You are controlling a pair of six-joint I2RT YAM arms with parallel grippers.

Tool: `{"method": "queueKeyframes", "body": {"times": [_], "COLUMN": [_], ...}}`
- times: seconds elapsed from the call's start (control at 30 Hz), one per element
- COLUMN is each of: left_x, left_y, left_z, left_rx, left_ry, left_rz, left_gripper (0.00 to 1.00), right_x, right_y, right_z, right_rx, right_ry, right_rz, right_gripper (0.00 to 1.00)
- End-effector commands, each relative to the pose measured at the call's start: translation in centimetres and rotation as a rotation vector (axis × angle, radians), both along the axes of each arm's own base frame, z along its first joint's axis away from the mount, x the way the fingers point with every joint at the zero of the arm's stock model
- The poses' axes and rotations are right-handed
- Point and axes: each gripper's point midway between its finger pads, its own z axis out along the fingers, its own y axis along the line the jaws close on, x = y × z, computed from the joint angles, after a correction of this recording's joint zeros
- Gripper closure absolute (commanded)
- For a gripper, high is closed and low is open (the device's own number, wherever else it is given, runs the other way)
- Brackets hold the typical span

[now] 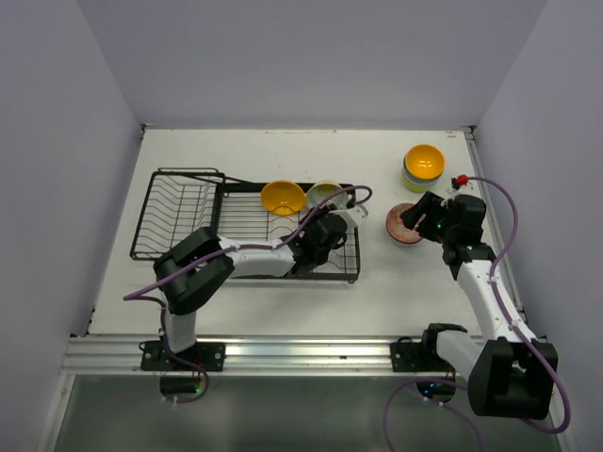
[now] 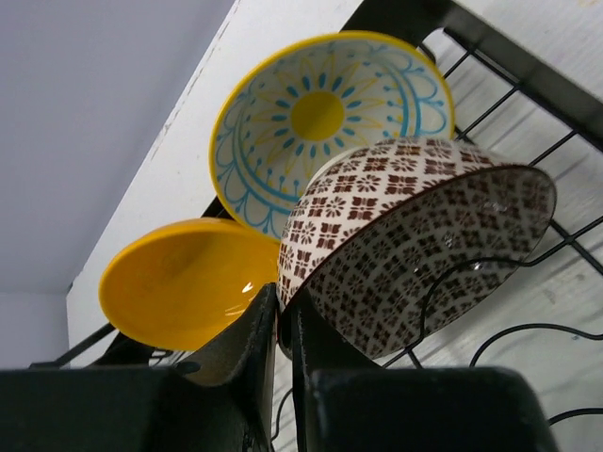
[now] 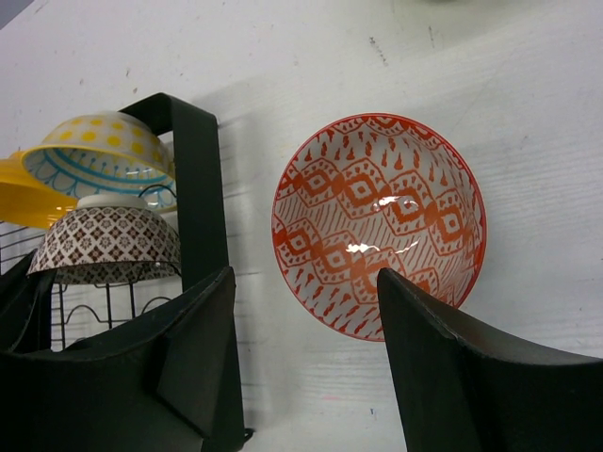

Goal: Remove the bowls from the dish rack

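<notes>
The dish rack (image 1: 188,217) sits on the left half of the white table (image 1: 283,151), its slotted holder to the left and its flat grid tray to the right. The left arm lies across the tray, and the left pincer (image 2: 283,306) is pressed together on the rim of a brown-checked bowl (image 2: 415,254) that stands tilted on the wires near the tray's far right corner. Crowded right behind that bowl, a blue-and-yellow bowl (image 2: 330,122) leans on its edge, and a plain yellow bowl (image 2: 184,278) tips just beside the pincer's left finger, so both hem in the gripped bowl. To the right of the rack, off the wires, a red-patterned bowl (image 3: 377,226) rests upright on the table, close to the rack's black corner frame. The right pincer (image 3: 303,282) hangs over it with its fingers (image 3: 188,358) partly open; whether they touch it cannot be told. Farther back on the table's right side stands a stack of bowls (image 1: 424,165) with a yellow one on top, well apart from the rack.
</notes>
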Motion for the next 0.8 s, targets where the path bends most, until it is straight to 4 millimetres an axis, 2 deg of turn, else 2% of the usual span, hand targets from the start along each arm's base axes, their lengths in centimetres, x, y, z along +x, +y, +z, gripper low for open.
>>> {"method": "queueKeyframes", "body": {"times": [0.0, 0.17, 0.47, 0.77], "left_x": [0.2, 0.3, 0.1, 0.4], "left_y": [0.6, 1.5, 3.7, 3.4], "left_z": [1.3, 1.7, 2.1, 2.7], "left_rx": [-0.064, -0.057, -0.132, -0.289], "left_ry": [-0.086, -0.132, -0.191, -0.217], "left_rz": [0.091, 0.147, 0.318, 0.383], "left_gripper": [0.89, 1.00, 1.00, 1.00], "right_x": [0.6, 0.6, 0.7, 0.7], "right_y": [0.1, 0.1, 0.2, 0.2], "right_z": [0.6, 0.5, 0.4, 0.4], "right_rx": [0.007, 0.010, 0.014, 0.014], "right_ry": [-0.034, -0.032, -0.026, -0.026], "right_rz": [0.001, 0.000, 0.001, -0.001], "right_gripper": [0.34, 0.34, 0.34, 0.34]}}
